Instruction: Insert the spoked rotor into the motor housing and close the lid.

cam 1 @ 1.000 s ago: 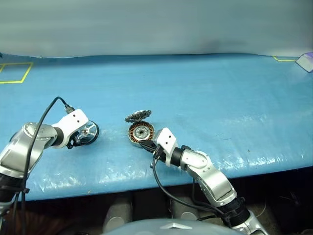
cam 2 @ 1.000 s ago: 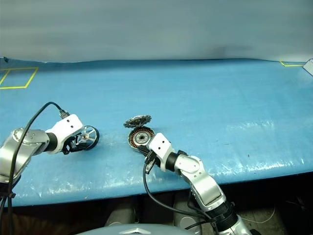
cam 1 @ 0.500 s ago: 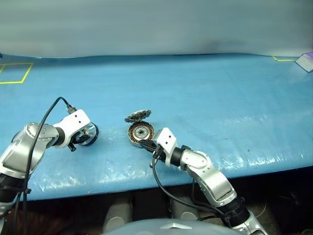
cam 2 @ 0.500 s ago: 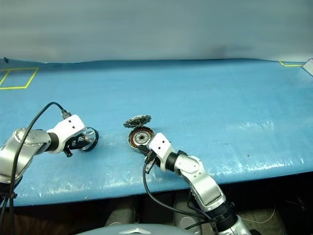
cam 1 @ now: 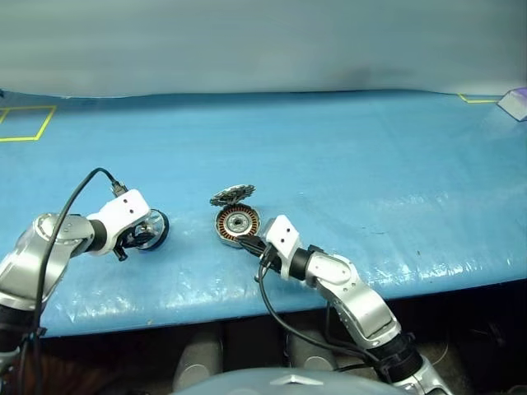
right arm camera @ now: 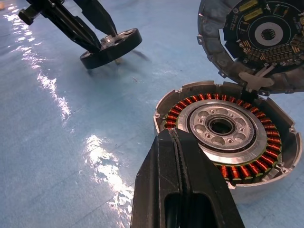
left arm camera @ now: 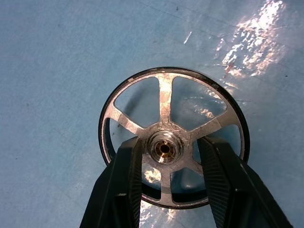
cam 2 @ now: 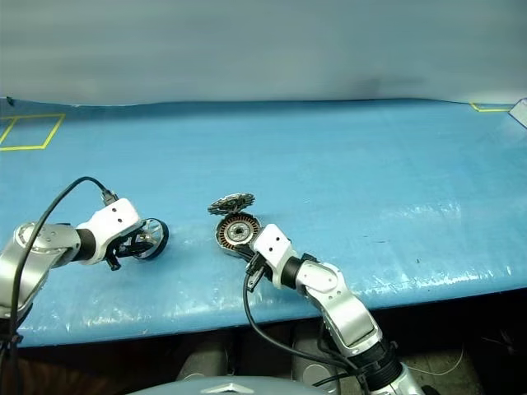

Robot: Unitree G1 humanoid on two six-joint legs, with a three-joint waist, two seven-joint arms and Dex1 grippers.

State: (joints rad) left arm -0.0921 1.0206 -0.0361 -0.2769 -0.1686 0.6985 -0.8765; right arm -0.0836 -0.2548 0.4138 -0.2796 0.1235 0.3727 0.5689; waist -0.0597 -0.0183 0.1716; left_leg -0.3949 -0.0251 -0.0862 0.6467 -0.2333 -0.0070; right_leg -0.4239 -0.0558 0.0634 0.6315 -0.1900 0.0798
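The spoked rotor (left arm camera: 166, 109), a silvery spoked wheel with a dark rim, sits at the left of the blue table, tilted with one edge raised. My left gripper (left arm camera: 165, 143) is shut on its central hub, one black finger (left arm camera: 127, 166) on each side. To the right lies the motor housing (right arm camera: 223, 128), with copper windings around a silver hub. Its lid (right arm camera: 259, 38) stands open behind it and shows a circuit board. My right gripper (right arm camera: 172, 135) is shut and empty, with its tips at the housing's near rim.
A blue cover (cam 1: 370, 156) spans the table, and both arms reach in across its front edge. A yellow tape square (cam 1: 20, 123) marks the far left. At the far right are a yellow tape corner (cam 1: 478, 99) and a pale object (cam 1: 517, 103).
My left gripper's fingers have closed in on the rotor's hub, and the rotor now sits tilted. The right arm, the housing and the lid have not moved.
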